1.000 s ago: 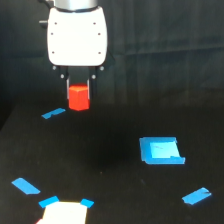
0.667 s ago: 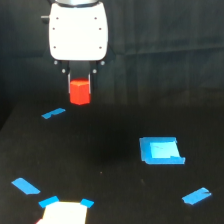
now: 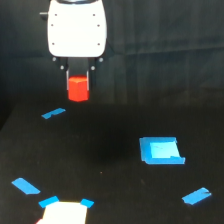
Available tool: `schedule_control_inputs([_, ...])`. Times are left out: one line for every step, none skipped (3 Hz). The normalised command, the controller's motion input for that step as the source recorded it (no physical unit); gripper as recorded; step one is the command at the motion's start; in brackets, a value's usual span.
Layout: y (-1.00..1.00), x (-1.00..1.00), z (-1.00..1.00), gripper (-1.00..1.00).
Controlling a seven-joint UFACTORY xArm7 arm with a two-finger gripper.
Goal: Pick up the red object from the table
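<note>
The red object is a small red-orange block hanging in the air at the upper left of the exterior view, well above the black table. My gripper is shut on it, one dark finger on each side of the block, under the white arm housing. The block's lower half shows below the fingers.
A blue square patch lies on the table at the exterior view's right. Blue tape strips lie at the left, lower left and lower right. A white piece with blue corners sits at the bottom edge.
The gripper has risen with the red object held in it, moving higher above the table. The tape pieces stay where they were.
</note>
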Motion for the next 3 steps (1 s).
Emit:
schedule_control_inputs([0.44, 0.03, 0.04, -0.57])
schedule_control_inputs([0.23, 0.35, 0.5, -1.0])
schedule_control_inputs([0.4, -0.07, 0.4, -1.0])
